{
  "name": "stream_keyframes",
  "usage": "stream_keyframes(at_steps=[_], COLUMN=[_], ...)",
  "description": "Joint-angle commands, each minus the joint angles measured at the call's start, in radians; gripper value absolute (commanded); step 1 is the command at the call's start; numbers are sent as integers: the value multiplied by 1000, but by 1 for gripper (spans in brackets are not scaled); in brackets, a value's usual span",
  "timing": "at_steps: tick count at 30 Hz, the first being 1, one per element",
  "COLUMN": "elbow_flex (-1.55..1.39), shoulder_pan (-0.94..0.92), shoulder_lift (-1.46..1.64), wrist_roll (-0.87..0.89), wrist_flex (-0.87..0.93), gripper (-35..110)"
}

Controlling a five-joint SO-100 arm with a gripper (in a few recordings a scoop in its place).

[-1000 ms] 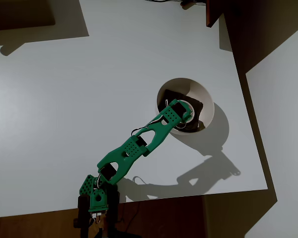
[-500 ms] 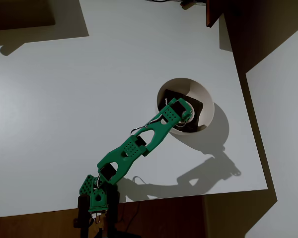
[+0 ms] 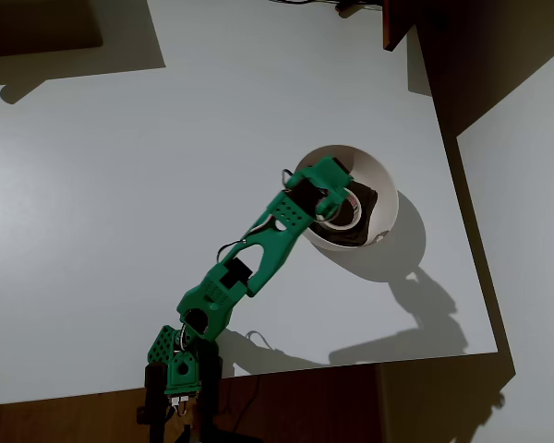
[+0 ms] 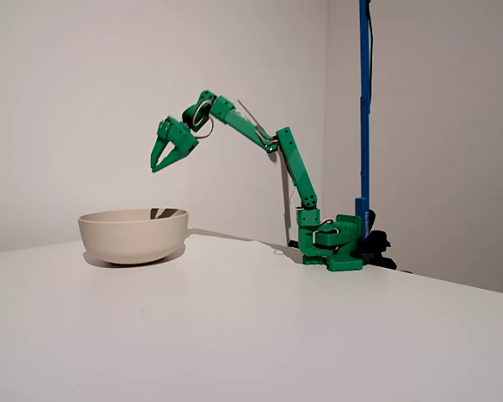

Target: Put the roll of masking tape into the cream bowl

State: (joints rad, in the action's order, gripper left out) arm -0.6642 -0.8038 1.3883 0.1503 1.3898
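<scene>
From the overhead view we see the roll of masking tape [image 3: 348, 205] lying inside the cream bowl [image 3: 380, 183], on the dark pad at its bottom — the placing looks done. The end effector [image 3: 335, 197] hangs above it, partly covering the roll.

In the fixed view the end effector [image 4: 158, 163] sits well above the bowl [image 4: 134, 234], fingers closed and holding nothing — only clearing away from the white desk [image 4: 260, 327] seems left.
</scene>
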Motion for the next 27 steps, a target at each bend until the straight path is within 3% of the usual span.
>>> stream_keyframes(at_steps=[1, 16, 27], elbow_flex=[48, 12, -629], shoulder_pan=[106, 675, 920], shoulder_lift=[229, 546, 992], wrist_roll=[17, 8, -23], wrist_flex=[94, 469, 357], gripper=[-8, -8, -8])
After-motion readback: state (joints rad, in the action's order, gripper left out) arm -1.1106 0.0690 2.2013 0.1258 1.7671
